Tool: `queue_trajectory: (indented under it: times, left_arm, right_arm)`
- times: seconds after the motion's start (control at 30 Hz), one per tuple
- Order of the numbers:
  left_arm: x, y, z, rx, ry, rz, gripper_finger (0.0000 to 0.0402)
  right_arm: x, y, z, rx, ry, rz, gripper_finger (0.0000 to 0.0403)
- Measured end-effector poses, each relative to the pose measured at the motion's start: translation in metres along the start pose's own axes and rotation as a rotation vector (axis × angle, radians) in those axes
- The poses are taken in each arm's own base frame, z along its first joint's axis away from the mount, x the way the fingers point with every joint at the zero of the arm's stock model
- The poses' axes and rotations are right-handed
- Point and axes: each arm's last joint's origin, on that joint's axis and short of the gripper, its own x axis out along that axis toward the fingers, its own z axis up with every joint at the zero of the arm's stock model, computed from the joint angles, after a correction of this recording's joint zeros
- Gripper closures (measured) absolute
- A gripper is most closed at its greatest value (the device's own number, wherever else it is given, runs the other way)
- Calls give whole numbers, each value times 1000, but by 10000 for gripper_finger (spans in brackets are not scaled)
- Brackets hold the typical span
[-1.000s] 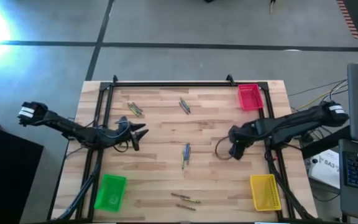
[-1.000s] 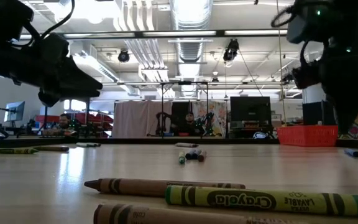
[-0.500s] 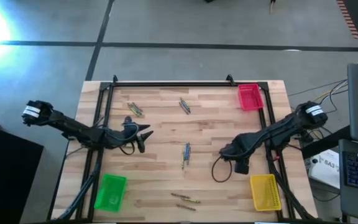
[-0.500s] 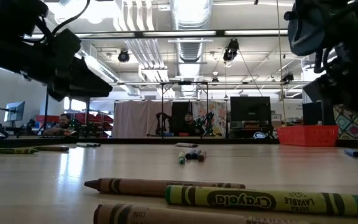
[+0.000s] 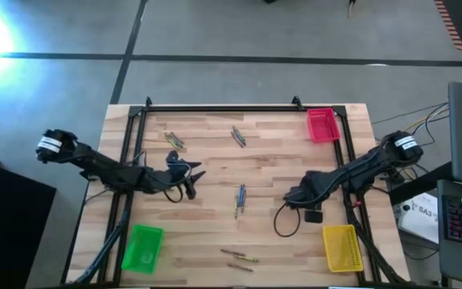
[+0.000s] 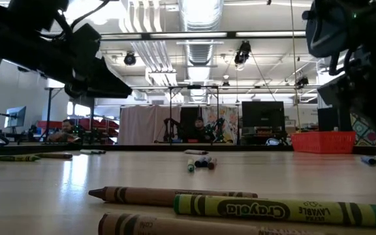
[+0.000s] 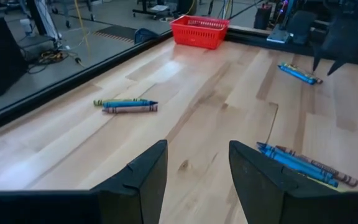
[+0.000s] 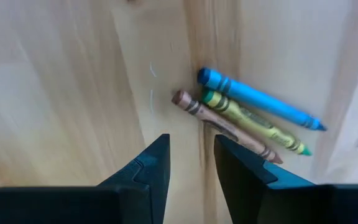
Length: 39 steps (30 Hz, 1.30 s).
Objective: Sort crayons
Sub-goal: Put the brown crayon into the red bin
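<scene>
Tools [image 5: 189, 178] [image 5: 312, 214] open, empty, w/ bare wood around.

Across the middle of the wooden table [image 5: 215, 205] we see broad bare board where a gripper could pass. A small cluster of crayons [image 5: 239, 201] lies at the centre, between the left gripper [image 5: 189, 178] and the right gripper [image 5: 311, 210]; both hang with fingers parted and empty. Other crayon groups lie near the far edge [image 5: 237, 136] and the near edge [image 5: 237, 258]. The corners are taken by the red tray [image 5: 321, 125], the yellow tray [image 5: 342, 247] and the green tray [image 5: 142, 246]. A black frame [image 5: 215, 108] borders the far edge.
</scene>
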Motion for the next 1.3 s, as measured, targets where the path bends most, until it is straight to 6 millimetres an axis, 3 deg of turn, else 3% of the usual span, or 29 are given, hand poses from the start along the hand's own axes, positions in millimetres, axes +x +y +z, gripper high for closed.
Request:
queue_trajectory:
  times: [0.43,0.77,1.3]
  left_arm:
    - [11,-9,-3,46,34,9,246]
    - [12,-10,-4,53,39,11,246]
    - [13,-8,-3,52,31,42,246]
  right_arm:
    - [-2,-6,-7,-32,-69,-89,287]
    - [13,-13,-19,-19,-3,-112,308]
    - [15,-10,-13,21,-45,-95,335]
